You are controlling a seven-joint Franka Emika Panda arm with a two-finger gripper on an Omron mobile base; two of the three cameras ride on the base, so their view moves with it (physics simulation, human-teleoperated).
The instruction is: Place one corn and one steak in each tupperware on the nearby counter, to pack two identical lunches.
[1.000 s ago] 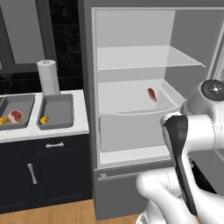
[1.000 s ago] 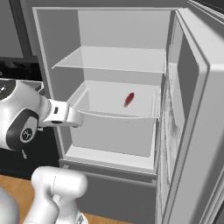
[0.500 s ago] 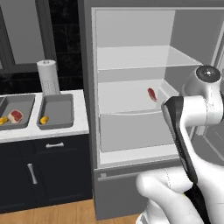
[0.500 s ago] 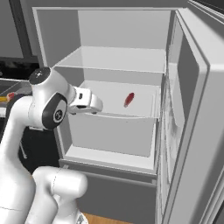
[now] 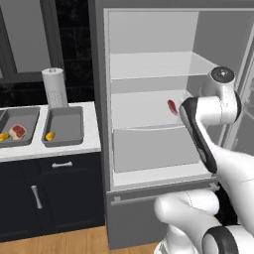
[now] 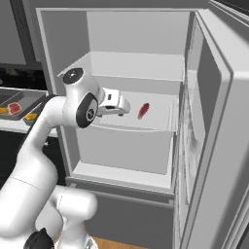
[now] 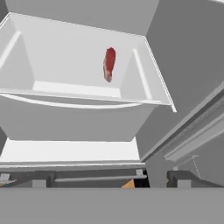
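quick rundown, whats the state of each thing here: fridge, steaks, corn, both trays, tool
fridge door: swung open
steak in fridge: in the drawer, not gripped
tool: open, empty, short of that steak
left tupperware: holds a steak and a corn
right tupperware: holds one corn, no steak
paper towel roll: upright on the counter

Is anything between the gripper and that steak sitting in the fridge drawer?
Nothing visible blocks it. The gripper, jaws open, sits at the front of the fridge drawer, and the steak lies in open space beyond it.
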